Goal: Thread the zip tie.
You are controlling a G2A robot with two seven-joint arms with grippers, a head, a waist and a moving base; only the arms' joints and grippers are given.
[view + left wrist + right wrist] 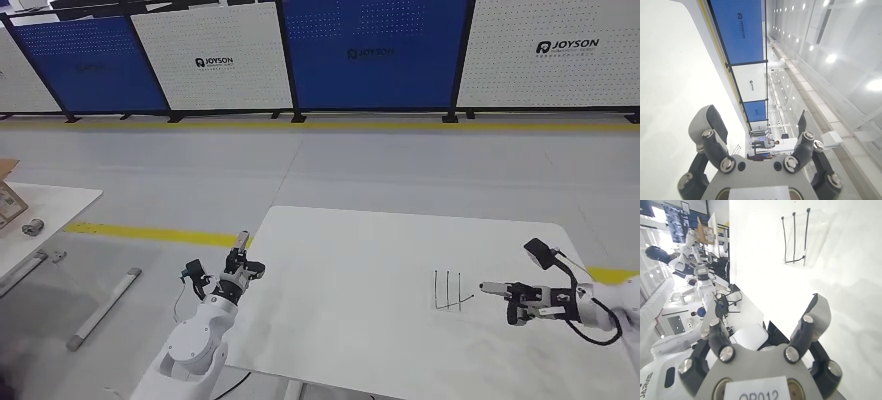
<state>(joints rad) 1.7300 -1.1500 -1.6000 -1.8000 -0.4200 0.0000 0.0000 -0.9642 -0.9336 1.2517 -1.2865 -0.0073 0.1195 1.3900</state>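
The left gripper (240, 243) hovers at the left edge of the table (350, 300), jaws spread wide, while the right gripper (487, 288) hangs over its right part, likewise spread.

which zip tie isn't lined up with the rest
The slanted zip tie. It lies across the tail ends of the three parallel zip ties, which lie side by side with their heads at the same end.

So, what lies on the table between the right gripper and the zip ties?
Nothing. Between the right gripper and the zip ties the white table is bare; the right wrist view shows it.
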